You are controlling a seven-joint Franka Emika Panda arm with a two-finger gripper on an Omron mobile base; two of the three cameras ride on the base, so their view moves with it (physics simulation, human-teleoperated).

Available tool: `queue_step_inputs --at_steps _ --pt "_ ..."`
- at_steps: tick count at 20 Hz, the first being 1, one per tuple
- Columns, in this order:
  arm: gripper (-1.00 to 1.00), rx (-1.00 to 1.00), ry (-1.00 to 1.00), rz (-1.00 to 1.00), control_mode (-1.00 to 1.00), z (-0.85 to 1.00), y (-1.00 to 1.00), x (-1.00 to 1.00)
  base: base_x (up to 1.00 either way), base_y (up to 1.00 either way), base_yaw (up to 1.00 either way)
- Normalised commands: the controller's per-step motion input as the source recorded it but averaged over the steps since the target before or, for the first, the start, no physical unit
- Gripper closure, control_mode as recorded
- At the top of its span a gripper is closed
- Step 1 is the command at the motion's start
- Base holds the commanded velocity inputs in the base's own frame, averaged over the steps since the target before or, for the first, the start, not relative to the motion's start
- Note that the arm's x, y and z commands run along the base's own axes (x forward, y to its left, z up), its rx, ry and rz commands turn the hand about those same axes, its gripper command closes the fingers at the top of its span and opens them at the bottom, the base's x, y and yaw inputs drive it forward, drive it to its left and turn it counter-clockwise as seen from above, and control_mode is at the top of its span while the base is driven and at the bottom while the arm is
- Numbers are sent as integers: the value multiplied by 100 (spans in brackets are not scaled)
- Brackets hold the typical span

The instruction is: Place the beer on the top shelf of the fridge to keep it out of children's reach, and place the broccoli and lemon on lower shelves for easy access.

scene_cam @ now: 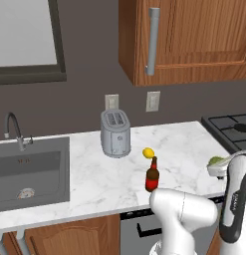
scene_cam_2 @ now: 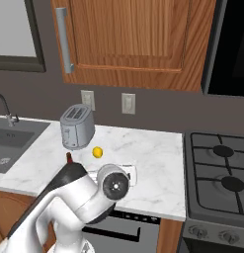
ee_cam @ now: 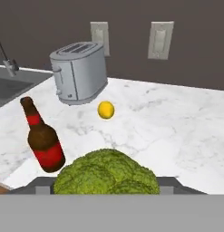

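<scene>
Hand view is giving you the broccoli (ee_cam: pixel 106 173) right up against the lens, a bumpy yellow-green head sitting between the gripper's (ee_cam: pixel 106 183) fingers, so the gripper is holding the broccoli. From the left base view you are seeing that same green floret (scene_cam: pixel 217 161) raised near the counter's (scene_cam: pixel 94 174) right end, beside the stove (scene_cam: pixel 234 128). You are looking at the beer (ee_cam: pixel 42 137) standing upright on the marble counter, a slim dark brown bottle with a red label and an orange-red neck. The lemon (ee_cam: pixel 105 109), small, bright yellow and oval, is lying just behind the beer, between it and the grey toaster (ee_cam: pixel 79 72). The sink (scene_cam: pixel 30 172) is sitting well apart, at the counter's left end.
</scene>
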Motion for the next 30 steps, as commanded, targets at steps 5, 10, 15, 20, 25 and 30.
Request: queue_step_inputs --at_steps 5,10,15,20,25,30 --pt "100 -6 -35 31 -100 100 15 -81 0 0 0" --pt "100 -7 -20 31 -100 100 15 -55 0 0 0" --pt "100 -17 -2 29 -100 100 51 -33 0 0 0" --pt "100 -26 3 17 -100 77 72 -6 0 0 0" --pt "100 -23 0 4 -100 21 47 -4 0 0 0" --pt "100 -15 0 0 -100 1 14 -15 0 0 0"
